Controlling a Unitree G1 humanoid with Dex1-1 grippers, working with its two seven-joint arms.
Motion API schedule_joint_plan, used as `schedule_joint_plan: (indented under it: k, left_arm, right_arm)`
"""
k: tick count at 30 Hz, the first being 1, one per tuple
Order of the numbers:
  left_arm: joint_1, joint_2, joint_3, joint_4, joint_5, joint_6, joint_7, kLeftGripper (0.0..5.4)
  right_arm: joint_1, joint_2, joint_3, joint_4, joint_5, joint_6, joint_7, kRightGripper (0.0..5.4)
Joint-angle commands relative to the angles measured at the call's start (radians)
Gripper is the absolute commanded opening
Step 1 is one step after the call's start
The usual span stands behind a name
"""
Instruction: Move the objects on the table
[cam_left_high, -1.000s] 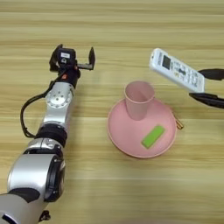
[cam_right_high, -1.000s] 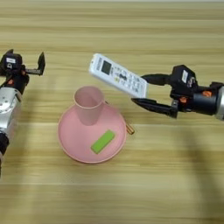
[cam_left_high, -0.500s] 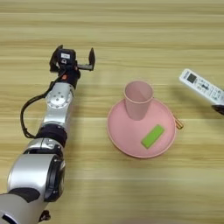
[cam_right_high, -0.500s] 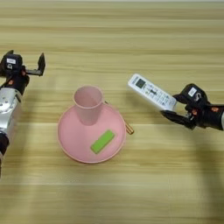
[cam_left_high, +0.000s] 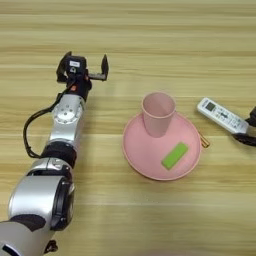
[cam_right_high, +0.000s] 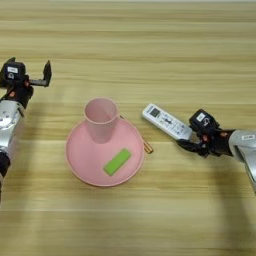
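A pale pink cup (cam_left_high: 158, 112) stands upright on the far part of a round pink plate (cam_left_high: 142, 155). On the plate's near right lies a green bar (cam_left_high: 174, 155). A tiny brass stick (cam_right_high: 148, 146) rests on the table against the plate's right rim. Right of the plate, the white remote (cam_right_high: 166, 121) sits low at the table top. My right gripper (cam_right_high: 186, 138) is shut on its right end. My left gripper (cam_left_high: 83, 69) is open and holds nothing, well to the left of the plate and further back.
The wood-grain table (cam_left_high: 150, 40) fills both views. My left arm (cam_left_high: 65, 125) stretches from the near left corner up to its gripper. My right forearm (cam_right_high: 242, 145) comes in from the right edge.
My right gripper has carried the remote to the right, nearer to me and lower, from up beyond the plate down to the table beside it. The left arm has stayed still.
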Motion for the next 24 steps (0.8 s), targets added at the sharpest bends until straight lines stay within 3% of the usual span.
schedule_joint_plan:
  k: [1,13,24]
  left_arm:
    - [-0.01,0.003,-0.003,0.004,0.005,-0.001,0.004,5.4]
    - [-0.014,0.004,-0.002,0.012,0.005,0.0,0.004,5.4]
    - [-0.015,0.002,-0.003,0.016,0.006,-0.002,0.005,5.4]
  right_arm:
    - [-0.034,0.014,0.014,0.047,-0.015,-0.023,0.006,2.9]
    - [-0.055,0.026,0.028,0.098,-0.033,-0.046,0.019,2.9]
    - [-0.051,0.02,-0.005,0.043,-0.008,-0.058,0.03,4.37]
